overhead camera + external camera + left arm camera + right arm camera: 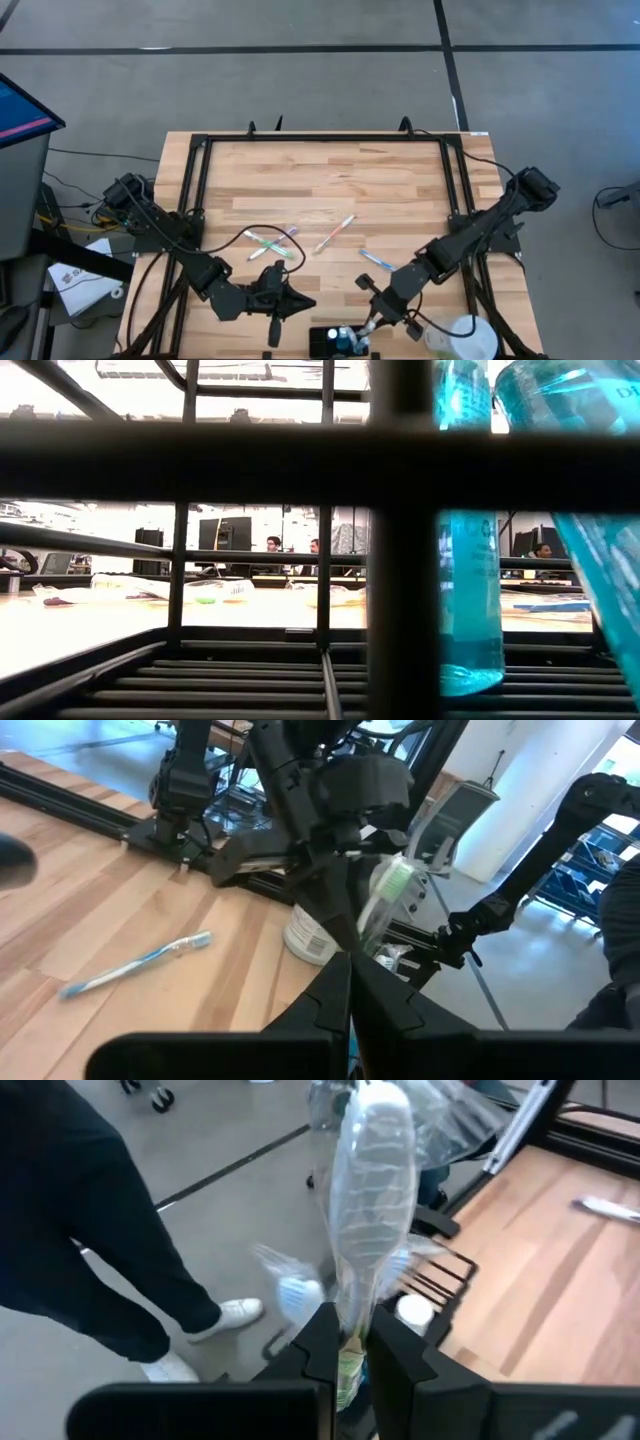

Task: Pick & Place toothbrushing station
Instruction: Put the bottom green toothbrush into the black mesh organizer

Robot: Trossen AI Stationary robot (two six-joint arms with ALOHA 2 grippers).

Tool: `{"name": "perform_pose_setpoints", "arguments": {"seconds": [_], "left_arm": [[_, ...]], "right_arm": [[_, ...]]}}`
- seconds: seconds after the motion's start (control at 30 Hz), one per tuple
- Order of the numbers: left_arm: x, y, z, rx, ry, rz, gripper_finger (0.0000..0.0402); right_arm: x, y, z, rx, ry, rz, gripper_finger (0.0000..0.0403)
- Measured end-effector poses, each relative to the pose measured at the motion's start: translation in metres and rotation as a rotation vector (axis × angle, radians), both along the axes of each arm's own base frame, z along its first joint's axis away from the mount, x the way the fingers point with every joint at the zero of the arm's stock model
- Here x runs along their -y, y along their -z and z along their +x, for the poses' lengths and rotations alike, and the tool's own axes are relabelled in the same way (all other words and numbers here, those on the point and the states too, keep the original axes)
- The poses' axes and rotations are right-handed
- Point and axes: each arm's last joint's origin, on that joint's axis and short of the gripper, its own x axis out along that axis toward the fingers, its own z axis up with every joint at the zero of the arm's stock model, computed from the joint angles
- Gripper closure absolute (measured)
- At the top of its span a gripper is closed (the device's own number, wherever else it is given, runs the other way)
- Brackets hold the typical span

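- While our right gripper (pixel 372 322) hangs at the near edge of the table (pixel 400 190), the toothbrushing station (pixel 330 343) sits just to its left and a little nearer, a low black box right at the near rim.
- We judge that this is the relation the next move turns on: the station lies just beside the right gripper's fingertips, so only a short drop toward the near-left should bring the load over it.
- Our right gripper is pinched on a wrapped toothbrush (pixel 370 1220); in the right wrist view the fingers (pixel 322 1342) press either side of its clear packet, which sticks straight out past them.
- From above, that toothbrush runs from the fingertips toward the station, so its long axis points roughly at the box; whether it already touches the box we cannot tell.
- Our right arm is clearly the nearer one to the station, though our left gripper (pixel 300 302) waits close by, just to the far-left of the box, its fingers pressed together on nothing.
- A white round cup (pixel 462 338) stands to the right of the right gripper at the near-right corner; we take it for a bystander, not the target.
- Several loose toothbrushes (pixel 335 234) lie across the middle of the table, well apart from the station.
- We reckon the risk is the soft wrapper catching on the box edge as we lower it.
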Motion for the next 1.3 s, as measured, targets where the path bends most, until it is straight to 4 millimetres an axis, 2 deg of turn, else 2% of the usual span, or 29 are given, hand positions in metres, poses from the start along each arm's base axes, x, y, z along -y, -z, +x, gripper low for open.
{"name": "perform_pose_setpoints", "arguments": {"seconds": [0.13,0.4,1.3], "left_arm": [[0.000,0.000,0.000,0.000,-0.001,0.000,0.0401],[0.000,0.000,0.000,0.000,-0.002,0.000,0.0401],[0.000,0.000,0.000,0.001,-0.004,-0.001,0.0401]], "right_arm": [[-0.001,0.003,0.002,-0.001,0.006,-0.006,0.0381],[-0.009,0.031,0.010,-0.079,0.002,-0.051,0.0381],[-0.004,0.034,0.018,-0.064,0.013,-0.056,0.0381]]}}
